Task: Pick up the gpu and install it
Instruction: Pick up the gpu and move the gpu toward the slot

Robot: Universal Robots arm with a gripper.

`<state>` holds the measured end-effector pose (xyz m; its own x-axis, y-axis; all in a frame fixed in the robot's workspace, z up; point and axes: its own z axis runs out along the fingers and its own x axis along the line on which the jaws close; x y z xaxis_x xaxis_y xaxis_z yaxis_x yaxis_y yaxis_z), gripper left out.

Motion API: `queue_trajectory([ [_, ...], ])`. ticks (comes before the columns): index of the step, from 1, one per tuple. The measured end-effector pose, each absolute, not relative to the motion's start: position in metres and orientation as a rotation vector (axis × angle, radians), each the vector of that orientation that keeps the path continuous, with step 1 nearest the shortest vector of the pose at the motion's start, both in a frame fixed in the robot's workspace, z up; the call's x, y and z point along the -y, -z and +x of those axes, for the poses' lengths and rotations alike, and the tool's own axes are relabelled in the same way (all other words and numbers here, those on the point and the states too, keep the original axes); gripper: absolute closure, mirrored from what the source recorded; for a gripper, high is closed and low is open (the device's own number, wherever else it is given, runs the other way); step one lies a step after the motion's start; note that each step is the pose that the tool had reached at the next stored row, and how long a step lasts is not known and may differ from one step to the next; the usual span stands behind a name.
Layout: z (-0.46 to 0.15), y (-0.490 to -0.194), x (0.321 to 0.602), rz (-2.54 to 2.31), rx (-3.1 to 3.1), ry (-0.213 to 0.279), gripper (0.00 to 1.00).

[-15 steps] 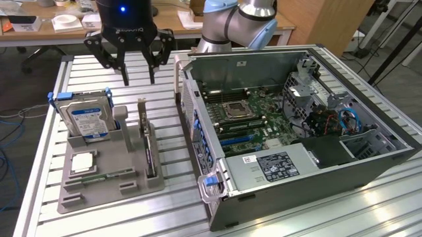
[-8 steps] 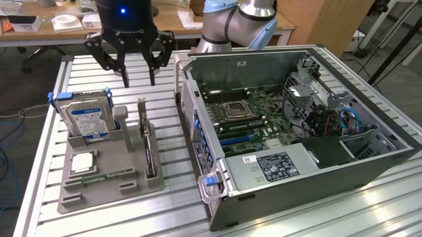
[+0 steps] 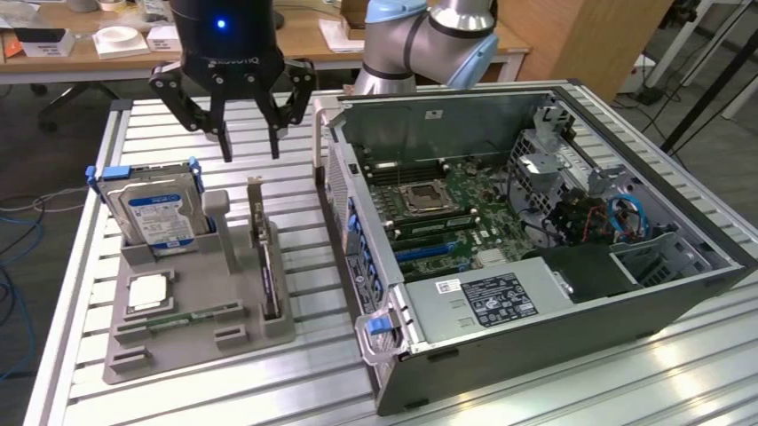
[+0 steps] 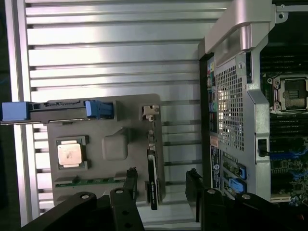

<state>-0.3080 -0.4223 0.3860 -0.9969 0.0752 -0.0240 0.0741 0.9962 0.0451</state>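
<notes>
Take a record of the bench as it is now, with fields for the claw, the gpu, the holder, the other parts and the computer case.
claw: open, empty, raised above the holder
gpu: standing on edge in its holder slot, untouched
holder: grey tray on the slatted table
other parts in holder: hard drive, processor chip, memory stick
computer case: side open, motherboard exposed, to the exterior view's right of the holder
task state: gpu not yet picked up

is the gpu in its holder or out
In: the gpu stands on edge in a slot of the grey holder, the open gripper above it.
</notes>
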Motion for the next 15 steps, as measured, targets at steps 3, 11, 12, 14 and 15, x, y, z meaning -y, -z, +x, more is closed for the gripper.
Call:
queue_trajectory([
  [3, -0.308, -0.386, 0.425, 0.116, -3.113, -0.069, 0.47],
  [11, -0.308, -0.386, 0.433, 0.116, -3.113, -0.069, 0.47],
  [12, -0.308, -0.386, 0.434, 0.116, -3.113, -0.069, 0.47],
  [14, -0.308, -0.386, 0.436, 0.116, -3.113, -0.069, 0.47],
  [15, -0.308, -0.386, 0.437, 0.116, -3.113, -0.069, 0.47],
])
